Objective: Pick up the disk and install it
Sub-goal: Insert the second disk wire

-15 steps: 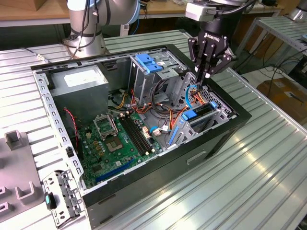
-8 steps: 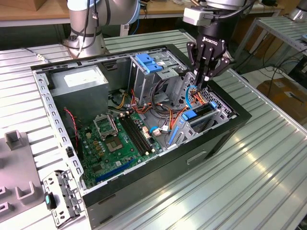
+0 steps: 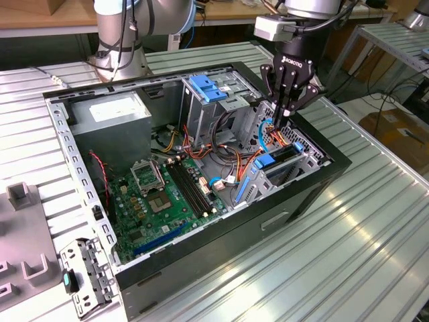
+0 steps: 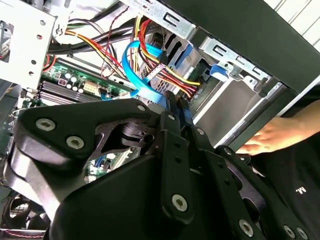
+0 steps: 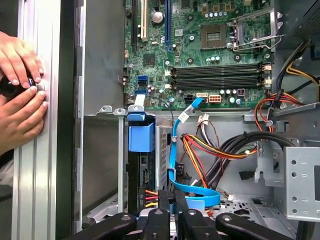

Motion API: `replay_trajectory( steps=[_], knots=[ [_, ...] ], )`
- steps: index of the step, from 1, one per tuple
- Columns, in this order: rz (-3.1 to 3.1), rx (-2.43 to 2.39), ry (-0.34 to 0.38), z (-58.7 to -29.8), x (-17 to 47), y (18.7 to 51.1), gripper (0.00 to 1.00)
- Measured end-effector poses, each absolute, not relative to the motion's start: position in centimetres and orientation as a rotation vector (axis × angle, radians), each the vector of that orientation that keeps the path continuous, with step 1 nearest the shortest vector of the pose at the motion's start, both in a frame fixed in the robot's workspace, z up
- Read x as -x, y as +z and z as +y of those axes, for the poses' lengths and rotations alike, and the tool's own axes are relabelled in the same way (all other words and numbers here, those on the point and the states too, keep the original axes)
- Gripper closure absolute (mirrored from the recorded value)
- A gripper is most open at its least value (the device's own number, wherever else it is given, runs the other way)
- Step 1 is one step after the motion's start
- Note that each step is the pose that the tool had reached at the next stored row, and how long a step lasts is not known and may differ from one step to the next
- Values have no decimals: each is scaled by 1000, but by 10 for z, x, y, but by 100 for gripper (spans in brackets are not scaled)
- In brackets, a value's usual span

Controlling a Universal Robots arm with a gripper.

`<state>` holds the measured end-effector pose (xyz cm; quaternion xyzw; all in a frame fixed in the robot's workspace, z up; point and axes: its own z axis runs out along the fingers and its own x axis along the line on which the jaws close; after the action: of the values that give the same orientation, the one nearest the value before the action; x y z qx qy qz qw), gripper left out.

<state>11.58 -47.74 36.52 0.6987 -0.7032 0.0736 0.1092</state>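
Observation:
The disk [image 3: 276,163], dark with bright blue carrier rails, stands on edge in the drive cage at the case's corner on the exterior view's right. In the first wrist view the disk [image 5: 141,142] sits in its slot with the blue rail end uppermost. My gripper [image 3: 284,113] hangs just above and behind that cage, apart from the disk, fingers almost together. In both wrist views the gripper [image 5: 172,199] [image 4: 176,104] is almost shut, and a thin blue cable [image 5: 173,145] loops right past the tips; whether it is pinched I cannot tell.
The open computer case [image 3: 315,194] holds a green motherboard [image 3: 161,194], a power supply [image 3: 110,111], a wide blue latch piece [image 3: 206,87] and bundles of coloured wires [image 5: 212,150]. A person's hands [image 5: 20,95] rest on the table rail beside the case. A metal bracket [image 3: 84,275] lies outside it.

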Motion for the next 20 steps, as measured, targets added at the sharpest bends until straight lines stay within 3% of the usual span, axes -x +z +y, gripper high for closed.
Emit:
replay_trajectory(
  steps=[13, 20],
  knots=[
    [-2066, -2061, 218, -487, -104, 363, 84],
    [-2090, -2087, 172, -510, -103, 360, 84]
  ],
)
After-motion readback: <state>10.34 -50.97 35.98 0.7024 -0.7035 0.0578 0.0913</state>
